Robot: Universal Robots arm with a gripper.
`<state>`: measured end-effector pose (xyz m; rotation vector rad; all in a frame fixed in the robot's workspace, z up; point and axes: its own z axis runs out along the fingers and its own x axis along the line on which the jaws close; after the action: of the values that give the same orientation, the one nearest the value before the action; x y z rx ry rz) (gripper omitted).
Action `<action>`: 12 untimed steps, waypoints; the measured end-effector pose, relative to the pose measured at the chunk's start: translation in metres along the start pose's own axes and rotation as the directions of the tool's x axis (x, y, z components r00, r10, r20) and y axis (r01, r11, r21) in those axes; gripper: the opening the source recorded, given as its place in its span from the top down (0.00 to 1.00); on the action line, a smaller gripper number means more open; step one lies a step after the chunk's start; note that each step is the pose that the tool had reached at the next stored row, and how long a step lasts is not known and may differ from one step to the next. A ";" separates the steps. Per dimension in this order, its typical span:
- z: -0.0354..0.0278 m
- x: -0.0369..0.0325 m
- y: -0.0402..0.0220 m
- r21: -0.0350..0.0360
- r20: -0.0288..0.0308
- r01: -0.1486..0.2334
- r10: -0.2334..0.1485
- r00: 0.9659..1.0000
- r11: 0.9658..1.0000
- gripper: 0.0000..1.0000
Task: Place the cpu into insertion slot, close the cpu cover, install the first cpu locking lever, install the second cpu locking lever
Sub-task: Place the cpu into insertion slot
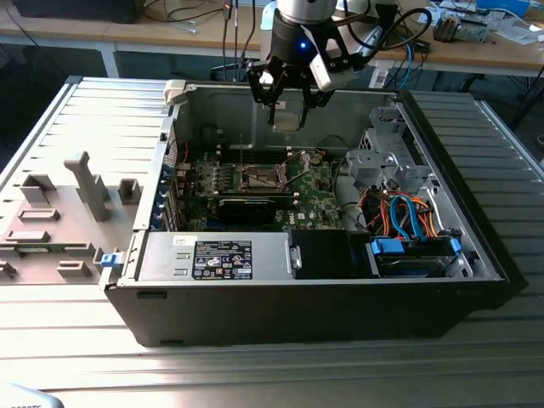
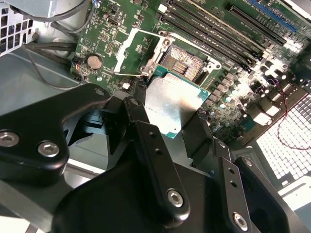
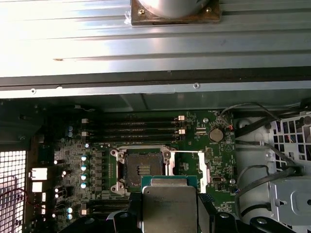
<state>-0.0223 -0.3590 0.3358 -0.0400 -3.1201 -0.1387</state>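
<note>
Gripper (image 1: 287,110): fingers clamped on the cpu (image 2: 176,108), held flat and metal top up, above the motherboard (image 3: 216,153). Insertion slot (image 2: 183,65): mid-board, uncovered, lying below and just beyond the chip's far edge. Cpu cover (image 2: 125,46): swung open beside the slot.

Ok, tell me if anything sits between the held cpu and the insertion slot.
Nothing visible does. The cpu hangs close by the insertion slot, whose dark centre lies bare, and the cpu cover is swung back beside it.
</note>
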 end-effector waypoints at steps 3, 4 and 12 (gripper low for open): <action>0.0006 0.0000 -0.0001 0.000 0.000 0.000 0.000 1.000 1.000 0.46; 0.0008 0.0000 -0.0001 0.000 0.000 0.000 0.000 1.000 1.000 0.46; 0.0028 -0.0001 -0.0016 0.000 0.000 0.000 0.000 1.000 1.000 0.46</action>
<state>-0.0223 -0.3604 0.3330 -0.0400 -3.1200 -0.1387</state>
